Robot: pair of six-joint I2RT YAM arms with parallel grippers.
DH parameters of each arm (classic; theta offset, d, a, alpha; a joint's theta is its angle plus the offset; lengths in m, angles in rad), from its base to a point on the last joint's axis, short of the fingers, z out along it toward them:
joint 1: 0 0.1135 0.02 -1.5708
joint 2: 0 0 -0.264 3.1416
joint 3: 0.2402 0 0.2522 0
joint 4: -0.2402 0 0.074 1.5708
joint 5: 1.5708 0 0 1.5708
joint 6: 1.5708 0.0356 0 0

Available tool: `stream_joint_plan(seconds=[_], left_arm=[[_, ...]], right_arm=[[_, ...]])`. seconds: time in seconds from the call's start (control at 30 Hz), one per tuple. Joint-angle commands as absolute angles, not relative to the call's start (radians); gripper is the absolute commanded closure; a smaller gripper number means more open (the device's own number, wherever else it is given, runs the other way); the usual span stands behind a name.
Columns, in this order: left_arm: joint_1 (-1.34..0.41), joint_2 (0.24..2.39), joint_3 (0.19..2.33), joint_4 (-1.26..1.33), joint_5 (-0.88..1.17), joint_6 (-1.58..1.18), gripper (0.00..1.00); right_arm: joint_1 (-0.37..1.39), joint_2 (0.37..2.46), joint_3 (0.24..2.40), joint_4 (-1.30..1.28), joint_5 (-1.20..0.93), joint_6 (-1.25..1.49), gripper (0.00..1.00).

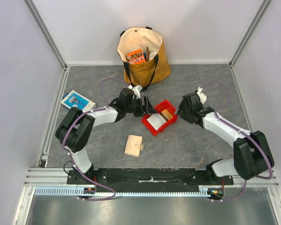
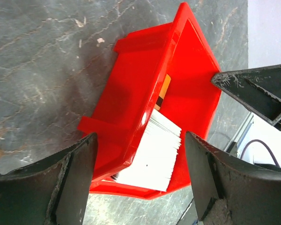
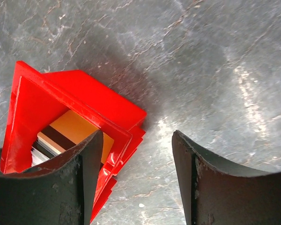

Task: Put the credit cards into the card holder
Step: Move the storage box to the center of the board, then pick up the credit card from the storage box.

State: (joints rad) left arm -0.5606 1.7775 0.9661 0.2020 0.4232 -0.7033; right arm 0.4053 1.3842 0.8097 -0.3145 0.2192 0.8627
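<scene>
Left claw (image 2: pixel 140 140) stood wide open and empty just beside the red tray (image 2: pixel 131 84) holding the stacked credit cards (image 2: pixel 152 154), right claw (image 3: pixel 136 140) likewise open, nothing gripped, at the tray's opposite side, and the card holder (image 1: pixel 133 145) lay folded on the bench (image 1: pixel 201 150), apart from the tray, nearer the arm bases.

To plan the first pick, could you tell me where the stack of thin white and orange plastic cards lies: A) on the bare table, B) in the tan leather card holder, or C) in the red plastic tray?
C: the cards sit stacked inside the red plastic tray, while the tan card holder lies apart from it.
</scene>
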Motion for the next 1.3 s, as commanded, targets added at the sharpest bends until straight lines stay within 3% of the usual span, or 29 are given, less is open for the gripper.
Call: stream_joint_plan(seconds=[0.0,0.27,0.37,0.5,0.63,0.7,0.8,0.93,1.27], left_arm=[[-0.581,1.802,1.008,0.282,0.463,-0.756,0.20],[-0.614,1.842,1.063,0.264,0.463,-0.759,0.20],[-0.612,1.789,1.029,0.242,0.420,-0.738,0.20],[-0.612,1.698,1.002,0.164,0.338,-0.695,0.18],[-0.615,1.609,0.928,0.130,0.252,-0.719,0.18],[-0.612,1.563,0.885,0.123,0.241,-0.744,0.18],[-0.617,1.516,0.806,0.132,0.252,-0.794,0.22],[-0.626,1.486,0.755,0.156,0.273,-0.827,0.37],[-0.689,1.617,0.781,0.218,0.293,-0.857,0.61]], right_arm=[[0.362,1.335,0.799,-0.345,0.259,0.801,0.33],[0.305,1.261,0.772,-0.370,0.259,0.723,0.33],[0.305,1.210,0.813,-0.359,0.229,0.614,0.28],[0.305,1.184,0.871,-0.292,0.031,0.421,0.24],[0.308,1.277,0.946,-0.311,-0.237,0.316,0.23],[0.327,1.336,0.979,-0.337,-0.273,0.269,0.24],[0.379,1.414,1.035,-0.377,-0.272,0.189,0.23],[0.413,1.479,1.061,-0.373,-0.268,0.153,0.21],[0.423,1.598,1.089,-0.367,-0.307,0.101,0.17]])
